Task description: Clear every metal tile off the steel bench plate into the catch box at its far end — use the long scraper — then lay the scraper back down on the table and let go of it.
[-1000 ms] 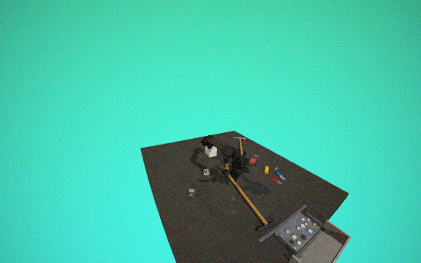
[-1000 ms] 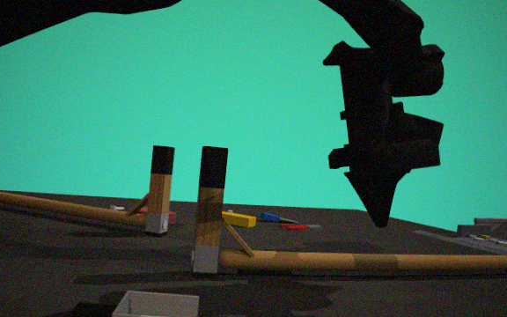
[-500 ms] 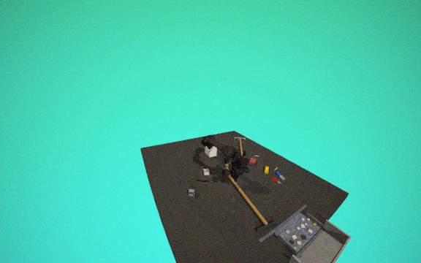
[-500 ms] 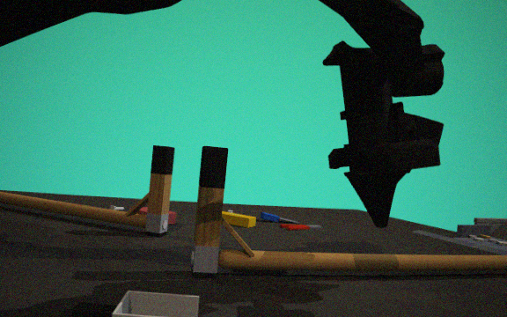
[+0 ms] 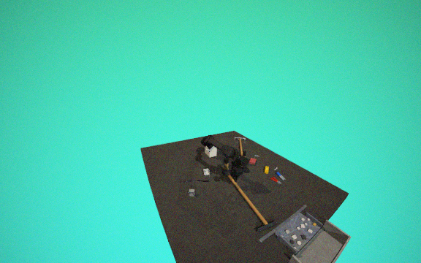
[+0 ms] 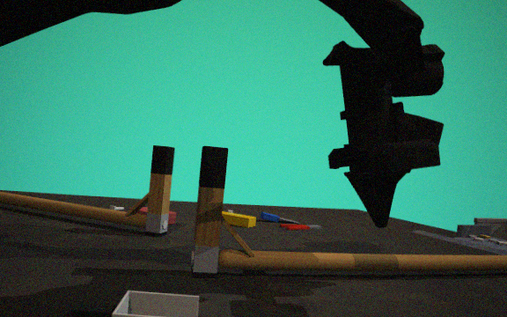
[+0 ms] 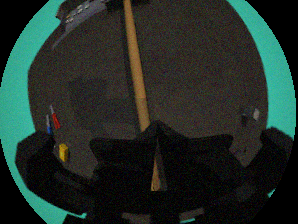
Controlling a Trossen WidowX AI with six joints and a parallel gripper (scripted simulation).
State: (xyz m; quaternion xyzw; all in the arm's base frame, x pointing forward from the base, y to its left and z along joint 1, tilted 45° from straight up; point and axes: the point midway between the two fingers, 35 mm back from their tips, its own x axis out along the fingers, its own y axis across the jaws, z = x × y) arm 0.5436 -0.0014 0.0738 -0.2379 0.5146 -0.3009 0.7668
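The long scraper lies on the table; its wooden handle (image 5: pixel 247 198) (image 6: pixel 429 262) (image 7: pixel 134 55) runs toward the plate, and its dark blade (image 5: pixel 265 227) rests just short of the plate's near end. Its upright grip post (image 6: pixel 211 211) has a black top. My gripper (image 5: pixel 235 177) (image 6: pixel 382 224) (image 7: pixel 156 123) is shut and empty, pointing down above the handle, clear of it, on the blade side of the post. Several pale and dark tiles (image 5: pixel 302 226) and a yellowish one (image 5: pixel 314 224) lie on the steel plate (image 5: pixel 294 225). The catch box (image 5: pixel 321 250) at its far end shows no tiles.
A shorter tool (image 5: pixel 241 147) (image 6: pixel 60 208) lies beside the scraper, with its own upright post (image 6: pixel 161 194). A red block (image 5: pixel 253 161), a yellow block (image 5: pixel 266 169) (image 6: pixel 240 219) (image 7: pixel 63 152), blue-handled and red-handled tools lie on one side. Small pale boxes (image 5: pixel 206 172) (image 5: pixel 191 192) stand opposite.
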